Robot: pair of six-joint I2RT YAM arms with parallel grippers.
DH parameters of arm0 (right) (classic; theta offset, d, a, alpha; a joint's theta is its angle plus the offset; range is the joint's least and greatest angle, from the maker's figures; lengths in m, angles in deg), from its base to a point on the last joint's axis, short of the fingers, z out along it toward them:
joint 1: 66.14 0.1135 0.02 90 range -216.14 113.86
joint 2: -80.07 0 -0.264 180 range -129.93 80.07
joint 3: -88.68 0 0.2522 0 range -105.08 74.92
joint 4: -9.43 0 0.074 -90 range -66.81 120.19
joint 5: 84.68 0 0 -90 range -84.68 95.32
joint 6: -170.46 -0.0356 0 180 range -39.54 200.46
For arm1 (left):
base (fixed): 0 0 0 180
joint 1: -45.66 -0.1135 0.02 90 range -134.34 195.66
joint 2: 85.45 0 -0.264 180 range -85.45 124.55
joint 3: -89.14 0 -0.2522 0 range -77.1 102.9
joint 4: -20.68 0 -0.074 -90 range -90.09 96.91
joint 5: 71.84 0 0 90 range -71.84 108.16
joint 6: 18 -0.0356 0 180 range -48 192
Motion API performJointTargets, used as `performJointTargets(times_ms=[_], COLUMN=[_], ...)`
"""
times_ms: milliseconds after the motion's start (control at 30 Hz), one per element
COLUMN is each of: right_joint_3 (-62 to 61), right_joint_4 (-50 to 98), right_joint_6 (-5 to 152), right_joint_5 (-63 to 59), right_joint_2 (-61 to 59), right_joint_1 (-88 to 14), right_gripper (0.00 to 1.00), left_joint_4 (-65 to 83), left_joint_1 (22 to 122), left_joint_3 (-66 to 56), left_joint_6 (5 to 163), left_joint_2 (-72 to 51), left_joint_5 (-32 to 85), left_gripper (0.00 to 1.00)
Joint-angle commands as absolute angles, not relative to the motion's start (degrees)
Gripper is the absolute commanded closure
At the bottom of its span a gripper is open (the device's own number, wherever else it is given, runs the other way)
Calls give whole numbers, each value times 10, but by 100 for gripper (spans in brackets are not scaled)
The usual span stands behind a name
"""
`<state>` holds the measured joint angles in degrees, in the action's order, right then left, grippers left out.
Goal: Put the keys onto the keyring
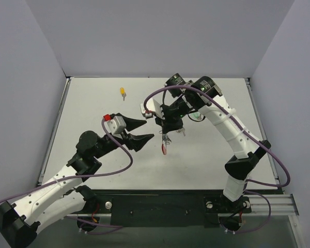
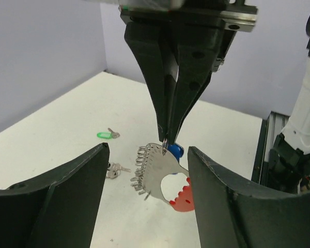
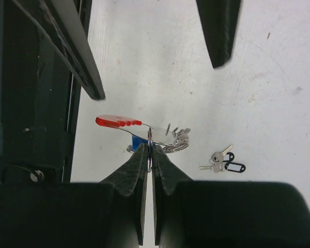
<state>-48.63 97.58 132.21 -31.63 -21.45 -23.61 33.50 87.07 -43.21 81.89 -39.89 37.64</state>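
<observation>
My right gripper [image 1: 166, 132] is shut on a thin silver ring at the top edge of the keyring [image 1: 165, 146], which hangs from it above the table. In the left wrist view the keyring [image 2: 157, 170] is a silver plate with a red arc and small dangling pieces. The blue key [image 2: 174, 150] sits right behind the pinched ring. The right wrist view shows my right gripper [image 3: 150, 150], the keyring [image 3: 160, 132] and the blue key [image 3: 139, 140]. My left gripper [image 1: 149, 129] is open and empty just left of the keyring, its jaws pointing toward it [image 2: 149, 150].
A yellow key [image 1: 123, 92] lies at the back of the table [image 1: 93, 113]. A green key [image 2: 104, 135] and a bunch of silver keys with a black tag [image 3: 225, 163] lie on the table beyond the keyring. Grey walls enclose three sides.
</observation>
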Motion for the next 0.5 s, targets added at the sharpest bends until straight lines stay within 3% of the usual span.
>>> performJointTargets(times_ms=[0, 467], right_joint_3=[-487, -500], right_joint_4=[1039, 1042], right_joint_6=[1358, 1348], right_joint_5=[-255, -284], right_joint_2=[-190, -202], right_joint_1=[-220, -218], right_gripper=[100, 100], left_joint_4=[208, 320], left_joint_1=[867, 908], left_joint_3=[-362, -376], left_joint_6=[744, 683], left_joint_2=[-357, -307], left_joint_5=[434, 433], left_gripper=[28, 50])
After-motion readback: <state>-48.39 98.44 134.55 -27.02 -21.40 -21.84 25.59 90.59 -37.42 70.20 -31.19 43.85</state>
